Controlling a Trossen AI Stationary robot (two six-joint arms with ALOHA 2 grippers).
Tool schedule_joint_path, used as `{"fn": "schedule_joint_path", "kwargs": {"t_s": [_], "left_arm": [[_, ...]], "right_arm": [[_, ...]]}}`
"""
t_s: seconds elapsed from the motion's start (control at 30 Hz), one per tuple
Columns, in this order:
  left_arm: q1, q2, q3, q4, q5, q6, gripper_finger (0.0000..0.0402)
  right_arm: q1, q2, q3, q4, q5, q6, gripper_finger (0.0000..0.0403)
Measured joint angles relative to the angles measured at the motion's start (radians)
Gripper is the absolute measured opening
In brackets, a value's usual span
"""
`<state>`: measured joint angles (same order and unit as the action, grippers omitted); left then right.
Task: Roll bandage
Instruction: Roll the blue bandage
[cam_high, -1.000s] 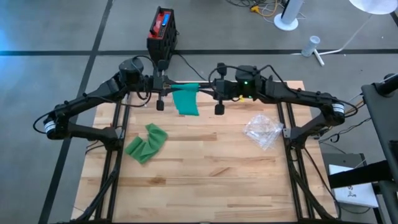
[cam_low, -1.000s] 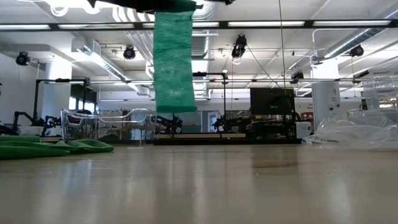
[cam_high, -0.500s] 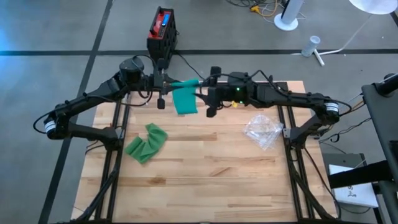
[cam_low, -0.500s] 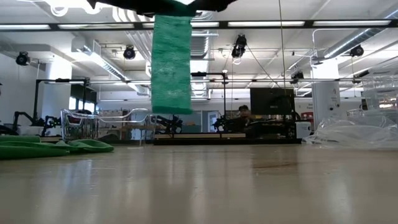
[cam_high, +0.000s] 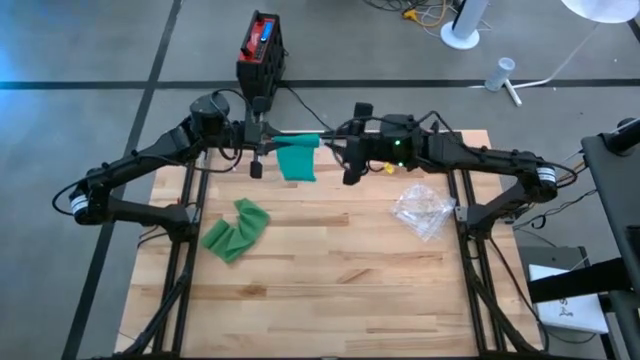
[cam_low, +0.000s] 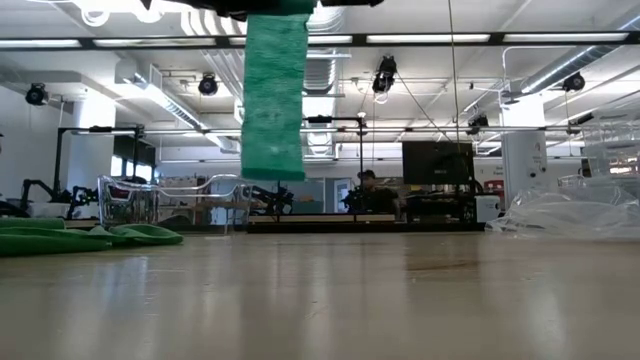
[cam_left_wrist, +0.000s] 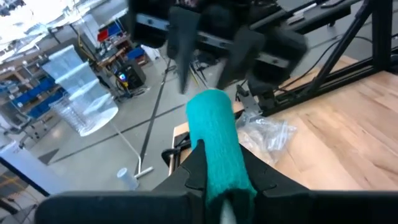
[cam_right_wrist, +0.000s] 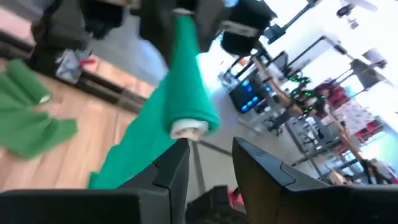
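A green bandage roll (cam_high: 298, 140) hangs level high over the table's far edge. Its loose tail (cam_low: 275, 100) hangs straight down and ends clear of the wood. My left gripper (cam_left_wrist: 224, 155) is shut on the roll's left end. My right gripper (cam_right_wrist: 208, 146) stands open just off the roll's right end, where the white core (cam_right_wrist: 188, 129) shows. Its fingers are on either side of that end, and I see no touch. In the high view the left gripper (cam_high: 266, 141) and the right gripper (cam_high: 336, 142) face each other along the roll. My left gripper pinches the roll's left end (cam_left_wrist: 219, 177) between its two fingers. The fingers come level from the table's left and lie along the roll. The roll sticks out level past the fingertips, lifted clear, and its tail hangs slack below it.
A second green bandage (cam_high: 235, 230) lies crumpled on the table's left part. A clear plastic wrapper (cam_high: 423, 210) lies at the right. A red and black box (cam_high: 262, 45) stands on the floor beyond the far edge. People sit far off in the room behind.
My right gripper has slid toward the table's left along the roll, then drawn back to the right, and its wrist has rolled. The roll has stayed level in my left gripper, with its tail hanging as before.
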<state>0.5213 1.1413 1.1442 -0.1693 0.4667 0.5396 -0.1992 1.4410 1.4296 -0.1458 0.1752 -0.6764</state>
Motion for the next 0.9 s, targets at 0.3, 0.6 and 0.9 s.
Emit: {"fn": "schedule_joint_path", "kwargs": {"t_s": [0.3,0.6,0.9], "left_arm": [[0.0,0.001,-0.001,-0.011,-0.01,0.001,0.0032],[-0.003,-0.012,-0.001,-0.005,0.112,0.009,0.0023],[-0.004,-0.012,-0.001,-0.009,0.149,0.076,0.0019]], "right_arm": [[-0.065,-0.028,-0.071,0.303,-0.362,0.238,0.0157],[-0.069,0.065,-0.084,0.387,-0.421,0.405,0.0223],[-0.066,0.074,-0.085,0.356,-0.415,0.471,0.0225]]}}
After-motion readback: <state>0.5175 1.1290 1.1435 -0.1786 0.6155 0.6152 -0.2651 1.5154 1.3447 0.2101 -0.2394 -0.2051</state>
